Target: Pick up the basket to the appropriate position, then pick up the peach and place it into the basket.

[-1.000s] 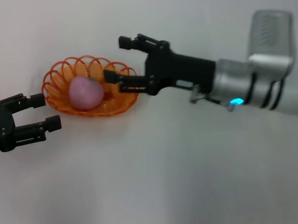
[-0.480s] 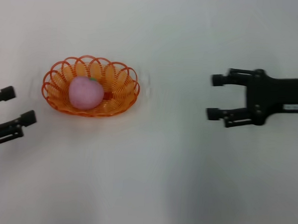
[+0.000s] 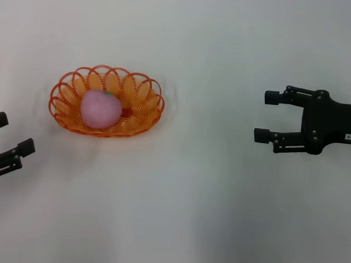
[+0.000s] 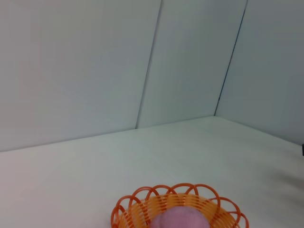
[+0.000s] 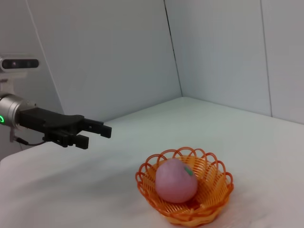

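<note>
Both grippers farther back, apparently open and empty: left gripper, right gripper; one peach in one basket.

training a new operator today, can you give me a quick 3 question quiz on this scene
1. True or false: the peach lies inside the basket.
2. Which tool is nearer the basket in the head view?
A. the left tool
B. the right tool
C. both touch it
3. Fill in the blank: both tools have their fingers ____ and carry nothing.

Key:
1. True. The peach sits in the basket's hollow, toward its left half.
2. A. The left tool is at the table's left edge, apart from the basket; the right tool is far off on the right.
3. Open.
</note>
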Tool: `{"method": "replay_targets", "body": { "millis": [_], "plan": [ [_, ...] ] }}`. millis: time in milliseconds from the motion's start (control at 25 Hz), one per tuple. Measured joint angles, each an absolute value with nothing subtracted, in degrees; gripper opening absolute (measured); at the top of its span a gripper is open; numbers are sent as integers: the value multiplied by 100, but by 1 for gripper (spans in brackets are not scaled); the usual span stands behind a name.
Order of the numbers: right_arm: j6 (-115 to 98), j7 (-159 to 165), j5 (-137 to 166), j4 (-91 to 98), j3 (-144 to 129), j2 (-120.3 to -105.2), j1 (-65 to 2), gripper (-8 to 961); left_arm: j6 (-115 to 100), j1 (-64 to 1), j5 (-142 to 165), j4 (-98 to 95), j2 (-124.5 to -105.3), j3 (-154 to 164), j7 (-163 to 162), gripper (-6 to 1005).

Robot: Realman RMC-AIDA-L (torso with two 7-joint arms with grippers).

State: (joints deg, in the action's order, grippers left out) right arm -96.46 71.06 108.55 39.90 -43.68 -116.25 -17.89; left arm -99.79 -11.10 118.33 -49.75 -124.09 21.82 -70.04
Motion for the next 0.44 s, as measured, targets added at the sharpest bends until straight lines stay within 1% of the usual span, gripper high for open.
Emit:
{"method": "replay_targets", "body": {
  "millis": [440],
  "plan": [
    [-9640, 7141, 10863, 4002, -4359, -11655, -1853, 928, -9981, -1117, 11866, -4978, -12402, 2165, -7031, 844]
  ]
}}
